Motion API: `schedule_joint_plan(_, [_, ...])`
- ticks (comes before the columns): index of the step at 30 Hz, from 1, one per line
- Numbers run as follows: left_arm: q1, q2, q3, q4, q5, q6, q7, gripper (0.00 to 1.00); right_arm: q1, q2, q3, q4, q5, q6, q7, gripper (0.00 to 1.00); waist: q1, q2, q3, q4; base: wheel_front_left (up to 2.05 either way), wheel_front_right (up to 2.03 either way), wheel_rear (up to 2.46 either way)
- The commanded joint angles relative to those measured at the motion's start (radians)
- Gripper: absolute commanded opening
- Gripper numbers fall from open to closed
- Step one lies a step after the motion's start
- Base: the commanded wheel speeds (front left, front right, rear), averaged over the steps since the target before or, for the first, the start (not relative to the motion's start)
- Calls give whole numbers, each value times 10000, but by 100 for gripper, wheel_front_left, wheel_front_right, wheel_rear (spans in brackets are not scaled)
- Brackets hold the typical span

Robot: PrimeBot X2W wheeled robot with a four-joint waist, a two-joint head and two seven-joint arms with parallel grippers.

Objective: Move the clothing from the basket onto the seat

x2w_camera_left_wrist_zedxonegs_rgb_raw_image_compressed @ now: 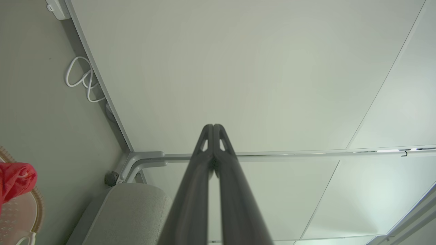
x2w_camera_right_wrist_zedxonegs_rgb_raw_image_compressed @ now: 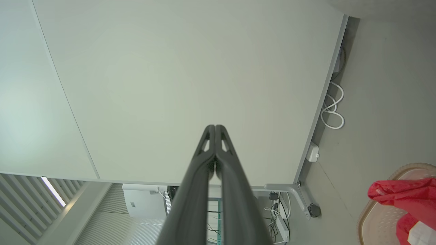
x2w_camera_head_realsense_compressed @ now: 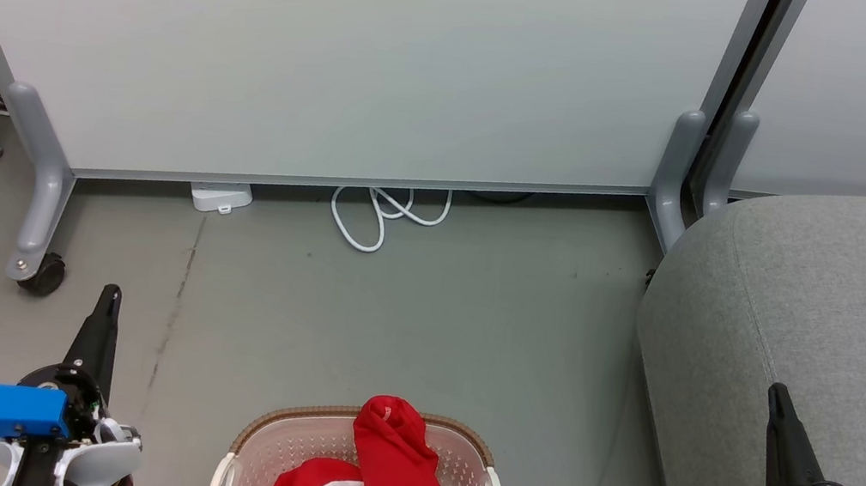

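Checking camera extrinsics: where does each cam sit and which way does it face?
Head view: on the head, facing forward and down at floor, laundry basket, red clothing, sofa seat, partition panel; left gripper and right gripper, both shut, at lower corners.
Left wrist view: left wrist, looking along its shut fingers at the partition panel; sofa seat corner below.
Right wrist view: right wrist, looking along its shut fingers at the same panel.
Shared: all three catch the laundry basket, red clothing and white cable loop.

grey-green floor (x2w_camera_head_realsense_compressed: 474,310): hairline crack | partition panel (x2w_camera_head_realsense_compressed: 342,46): pale grey, wheeled | white cable (x2w_camera_head_realsense_compressed: 382,216): looped under panel
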Motion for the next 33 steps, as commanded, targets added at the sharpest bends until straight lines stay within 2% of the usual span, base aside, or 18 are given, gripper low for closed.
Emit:
schedule_joint_plan(1, [-98, -3, 12, -42, -20, -42, 32, 0, -108, 11, -11, -24, 28, 4, 14, 0, 0, 0, 0, 0, 0, 0, 0])
schedule_joint_plan(20, [-98, -3, 12, -42, -20, -42, 32, 0, -108, 11, -11, -24, 28, 4, 14, 0, 0, 0, 0, 0, 0, 0, 0])
schedule_joint_plan(21, [9, -4, -4, 19, 5, 2, -12, 100, 12, 2, 3, 21, -8, 0, -10, 100, 0, 0, 1, 0, 0, 0, 0])
schedule_joint_plan(22, [64, -10, -7, 91, 6, 2, -21, 0, 67, 8, 11, 91, -10, -2, -15, 0, 0, 0, 1, 0, 0, 0, 0])
schedule_joint_plan(24, [273, -42, -16, 266, 9, 4, -28, 0, 226, 38, 25, 278, -13, -11, -21, 0, 0, 0, 3, 0, 0, 0, 0])
schedule_joint_plan(25, [389, -63, -16, 362, 10, 4, -30, 100, 312, 57, 31, 377, -15, -15, -24, 100, 0, 0, 4, 1, 0, 0, 0])
schedule_joint_plan(33, [280, -53, -150, 222, 493, 1, -442, 100, 216, 49, 127, 341, -536, -13, -438, 100, 0, 0, 26, 16, 0, 0, 0])
